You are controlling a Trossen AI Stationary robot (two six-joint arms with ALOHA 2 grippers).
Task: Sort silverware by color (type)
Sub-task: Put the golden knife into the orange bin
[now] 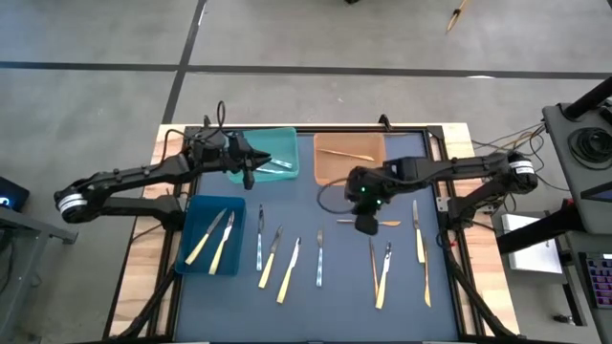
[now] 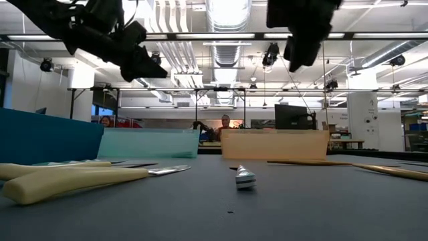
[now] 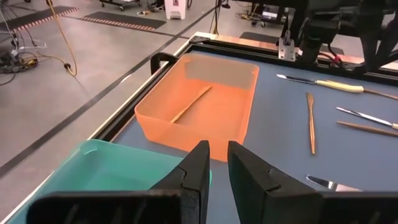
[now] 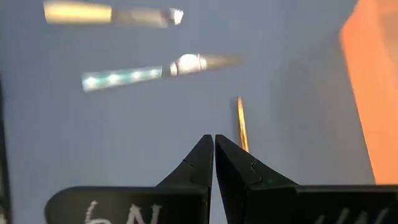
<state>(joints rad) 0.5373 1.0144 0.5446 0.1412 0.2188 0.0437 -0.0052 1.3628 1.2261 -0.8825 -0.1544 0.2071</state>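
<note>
Several knives lie flat on the dark mat [image 1: 316,287] in a loose row, among them a pale yellow one [image 1: 290,272] and an orange-tan one [image 1: 387,224]. Two pale yellow pieces [image 1: 215,239] lie in the blue bin, silvery ones [image 1: 279,164] in the teal bin, and one tan piece [image 1: 346,154] in the orange bin. My left gripper [image 1: 251,174] [image 3: 216,167] hovers over the teal bin's near edge, narrowly open and empty. My right gripper [image 1: 366,225] [image 4: 213,140] hangs shut and empty well above the mat, beside the tan piece [image 4: 241,127].
The blue bin [image 1: 191,263] sits at the mat's left. The teal bin [image 1: 287,139] and the orange bin [image 1: 325,170] stand side by side at the far edge. A raised black frame [image 1: 449,277] rims the mat. Bare mat [image 1: 316,320] lies along the near edge.
</note>
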